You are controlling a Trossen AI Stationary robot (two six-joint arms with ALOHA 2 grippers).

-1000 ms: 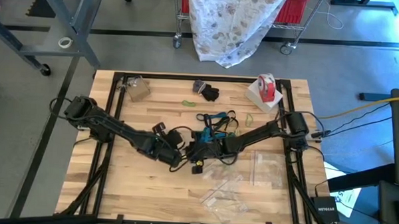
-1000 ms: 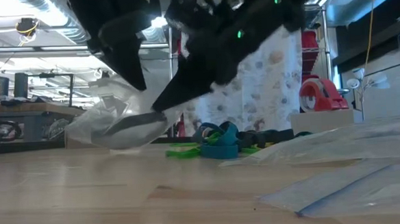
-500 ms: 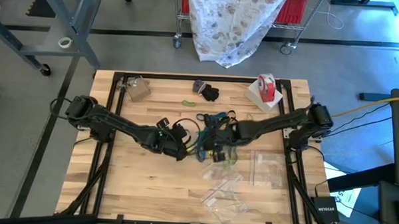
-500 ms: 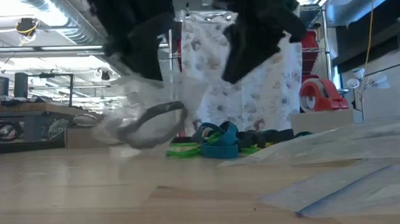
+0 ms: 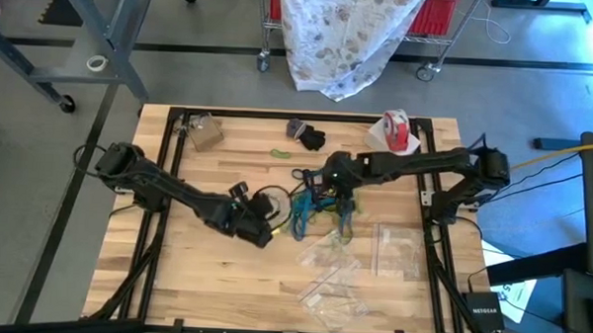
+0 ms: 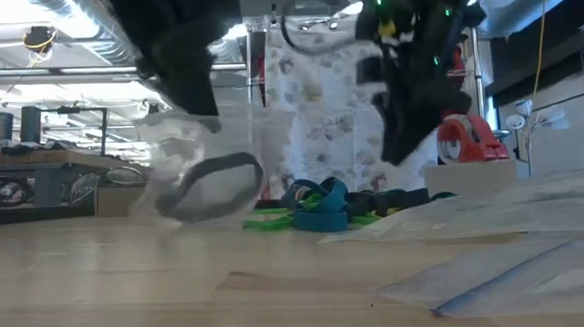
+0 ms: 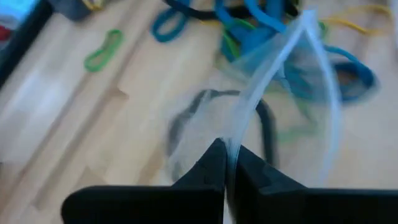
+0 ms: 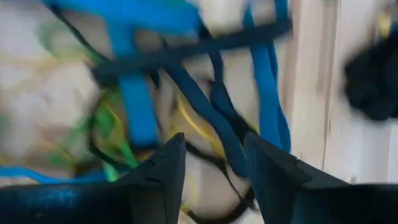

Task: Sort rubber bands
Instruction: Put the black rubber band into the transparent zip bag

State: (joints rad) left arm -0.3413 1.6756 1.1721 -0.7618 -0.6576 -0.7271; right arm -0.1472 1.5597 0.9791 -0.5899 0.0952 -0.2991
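The left pincer (image 7: 227, 163), pressed together, pinches a clear bag (image 7: 292, 81) holding one black band (image 6: 213, 183). At its two o'clock, the right pincer (image 8: 214, 165) hangs spread over the tangled rubber bands (image 5: 320, 192) at desk (image 5: 204, 272) centre. Empty bags (image 5: 357, 263) lie nearer; a tape roll (image 5: 397, 130) stands farther.

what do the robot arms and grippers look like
Both arms are dark, jointed and slim, with black cables looped along them. The left gripper has matte black, flat wedge-shaped fingers. The right gripper has similar dark tapered fingers. Small green lights glow on the right arm's wrist.

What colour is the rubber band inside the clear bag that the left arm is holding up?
Black; the band in the clear bag shows best in the low view.
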